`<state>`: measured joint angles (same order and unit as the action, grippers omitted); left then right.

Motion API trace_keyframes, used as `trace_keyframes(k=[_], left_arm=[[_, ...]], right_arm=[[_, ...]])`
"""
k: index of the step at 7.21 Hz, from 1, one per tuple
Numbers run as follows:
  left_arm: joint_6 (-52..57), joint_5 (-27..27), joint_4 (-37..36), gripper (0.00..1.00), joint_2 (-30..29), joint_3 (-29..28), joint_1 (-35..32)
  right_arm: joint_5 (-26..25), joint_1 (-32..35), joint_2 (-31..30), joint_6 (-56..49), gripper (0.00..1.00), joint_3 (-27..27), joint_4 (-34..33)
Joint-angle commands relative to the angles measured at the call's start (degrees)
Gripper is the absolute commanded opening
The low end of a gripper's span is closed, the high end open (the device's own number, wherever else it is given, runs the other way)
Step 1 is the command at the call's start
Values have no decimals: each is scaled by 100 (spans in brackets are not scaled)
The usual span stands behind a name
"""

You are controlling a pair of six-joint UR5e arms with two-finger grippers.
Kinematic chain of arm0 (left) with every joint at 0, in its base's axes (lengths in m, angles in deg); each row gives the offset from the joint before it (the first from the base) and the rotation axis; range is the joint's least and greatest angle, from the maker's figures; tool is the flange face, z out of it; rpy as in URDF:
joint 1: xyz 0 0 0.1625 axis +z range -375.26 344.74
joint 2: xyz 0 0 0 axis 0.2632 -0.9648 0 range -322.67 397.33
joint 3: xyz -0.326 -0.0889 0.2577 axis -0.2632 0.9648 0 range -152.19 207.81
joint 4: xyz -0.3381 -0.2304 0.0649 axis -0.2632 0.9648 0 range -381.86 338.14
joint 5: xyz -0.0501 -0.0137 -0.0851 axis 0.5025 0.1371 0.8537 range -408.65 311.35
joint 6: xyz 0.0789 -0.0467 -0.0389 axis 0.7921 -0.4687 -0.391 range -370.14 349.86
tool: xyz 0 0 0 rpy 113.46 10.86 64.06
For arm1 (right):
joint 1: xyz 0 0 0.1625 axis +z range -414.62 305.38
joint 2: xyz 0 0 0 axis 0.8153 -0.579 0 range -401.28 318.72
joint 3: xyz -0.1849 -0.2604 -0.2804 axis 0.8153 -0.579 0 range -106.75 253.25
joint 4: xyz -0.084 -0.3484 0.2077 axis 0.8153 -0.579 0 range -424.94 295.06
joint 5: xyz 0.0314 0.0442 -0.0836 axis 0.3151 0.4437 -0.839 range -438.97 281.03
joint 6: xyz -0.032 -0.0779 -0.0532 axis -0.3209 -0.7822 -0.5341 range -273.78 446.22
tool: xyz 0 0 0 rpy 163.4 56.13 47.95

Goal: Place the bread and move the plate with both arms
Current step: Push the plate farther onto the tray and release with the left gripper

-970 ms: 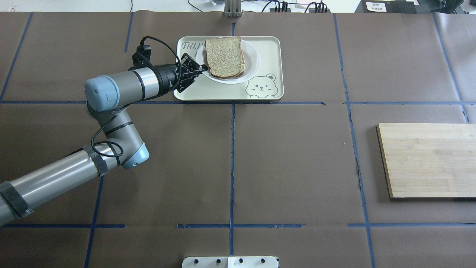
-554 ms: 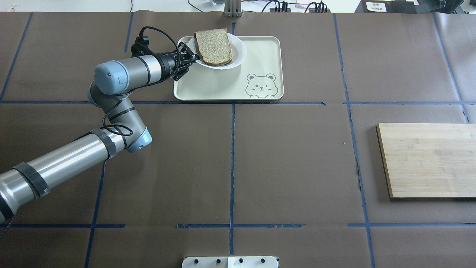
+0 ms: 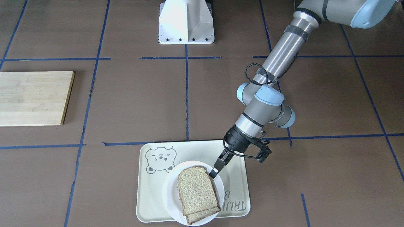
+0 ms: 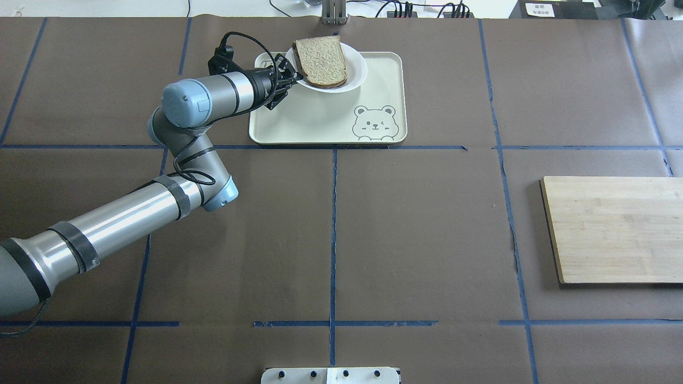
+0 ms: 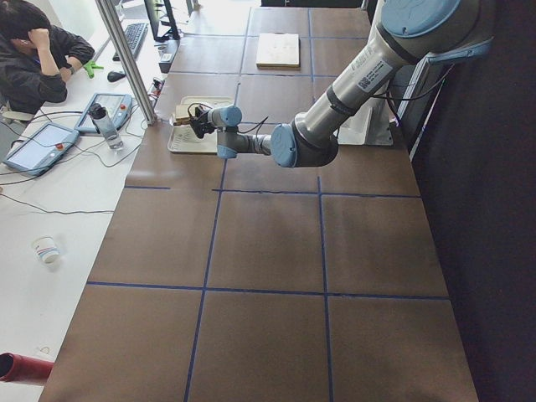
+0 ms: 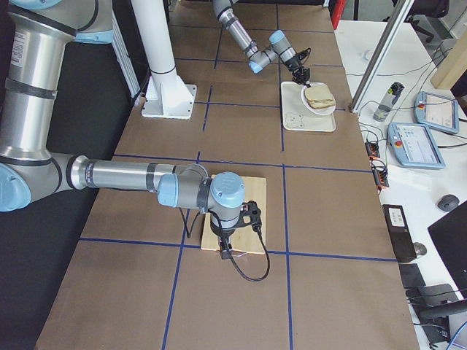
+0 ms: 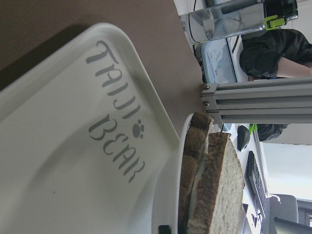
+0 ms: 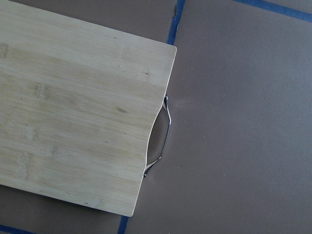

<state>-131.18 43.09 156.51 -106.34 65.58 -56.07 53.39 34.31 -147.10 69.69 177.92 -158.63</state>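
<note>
The bread (image 4: 320, 61) is a grainy brown slice lying on the small white plate (image 4: 356, 72), with a second slice showing under it. My left gripper (image 4: 291, 80) is shut on the plate's left rim and holds it above the far edge of the cream tray (image 4: 320, 117). In the front-facing view the gripper (image 3: 214, 171) pinches the plate (image 3: 170, 192) beside the bread (image 3: 197, 192). The left wrist view shows the bread (image 7: 214, 195) edge-on above the tray (image 7: 73, 146). My right gripper (image 6: 244, 219) hangs over the wooden board; I cannot tell whether it is open or shut.
A wooden cutting board (image 4: 613, 229) with a metal handle (image 8: 161, 139) lies at the table's right side. A metal post (image 4: 333, 13) and cables stand just past the tray's far edge. A water bottle (image 7: 229, 22) stands beyond the table. The white base block (image 3: 186, 22) is at the near edge.
My left gripper has lowered the plate with the bread and carried it toward the tray's far edge. The left arm has stretched farther forward.
</note>
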Motion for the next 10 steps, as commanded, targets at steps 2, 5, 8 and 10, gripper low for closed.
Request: trace_keyframes(k=[2, 5, 8, 10], left_arm=[[10, 37, 22, 32, -3, 116, 29], [219, 517, -30, 100, 698, 966, -58], [1830, 1484, -1701, 100, 1007, 1826, -234], [3578, 1907, -3992, 100, 1384, 3212, -330]], right_arm=[[0, 1, 9, 35, 100, 0, 0], [0, 1, 18, 35, 100, 9, 0], [0, 1, 9, 35, 100, 18, 0], [0, -7, 18, 35, 100, 18, 0]])
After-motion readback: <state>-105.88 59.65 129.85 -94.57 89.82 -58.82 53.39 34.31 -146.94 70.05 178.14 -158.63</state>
